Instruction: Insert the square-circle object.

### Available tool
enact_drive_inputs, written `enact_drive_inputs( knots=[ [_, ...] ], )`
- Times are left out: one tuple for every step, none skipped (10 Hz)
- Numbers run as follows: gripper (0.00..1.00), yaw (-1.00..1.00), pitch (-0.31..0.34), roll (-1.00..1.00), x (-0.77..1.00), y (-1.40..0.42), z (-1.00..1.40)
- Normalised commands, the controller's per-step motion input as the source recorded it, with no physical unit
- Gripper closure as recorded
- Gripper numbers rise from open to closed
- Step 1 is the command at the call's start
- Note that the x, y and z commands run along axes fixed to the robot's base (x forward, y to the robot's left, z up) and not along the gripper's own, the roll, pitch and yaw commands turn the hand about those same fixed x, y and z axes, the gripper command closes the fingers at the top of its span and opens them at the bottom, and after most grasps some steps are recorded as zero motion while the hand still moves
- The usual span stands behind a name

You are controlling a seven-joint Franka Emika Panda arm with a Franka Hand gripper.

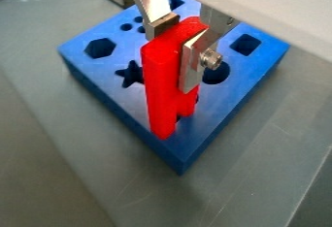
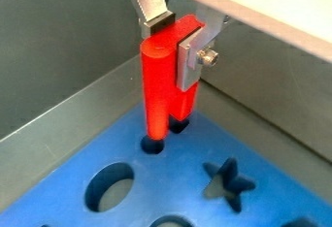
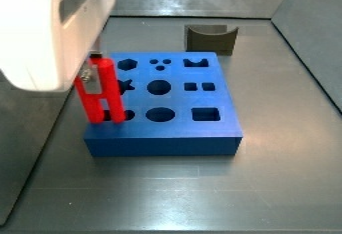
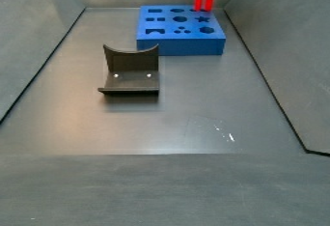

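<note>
In a side view the grey notched block [image 4: 129, 72] sits nearest on the tabletop [image 4: 194, 162], well apart from the blue block [image 4: 180, 29] behind it. The red piece [image 2: 166, 81] stands upright at the blue block's edge, its lower end in or at a cutout [image 2: 154, 144] in the block's top. The gripper [image 2: 176, 39] comes from above, jaws clamped on the red piece's upper part.
</note>
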Motion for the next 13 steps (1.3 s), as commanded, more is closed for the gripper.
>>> enact_drive_inputs(
  knots=[
    [1.00, -0.40, 0.100, -0.03, 0.35, 0.09, -0.29],
    [1.00, -0.31, 0.013, 0.00, 0.12, 0.10, -0.36],
    [1.00, 0.00, -0.076, 0.00, -0.04, 0.14, -0.53],
    [1.00, 0.01, -0.210, 0.00, -0.12, 0.11, -0.77],
    [1.00, 0.22, -0.226, 0.00, -0.25, 0.15, -0.83],
    [1.00, 0.34, -0.214, 0.00, -0.29, 0.05, -0.83],
    [1.00, 0.10, -0.079, 0.02, 0.00, 0.00, -1.00],
    [1.00, -0.01, 0.000, 0.07, 0.21, 0.00, -1.00],
    [1.00, -0.21, 0.000, 0.07, 0.34, 0.00, -1.00],
    [1.00, -0.33, 0.000, 0.06, 0.41, 0.00, -1.00],
    [1.00, -0.32, 0.000, 0.05, 0.43, 0.00, -1.00],
    [1.00, -0.23, 0.007, 0.05, 0.31, -0.03, -1.00],
    [1.00, -0.10, 0.051, 0.08, 0.13, -0.12, -1.00]
  ],
)
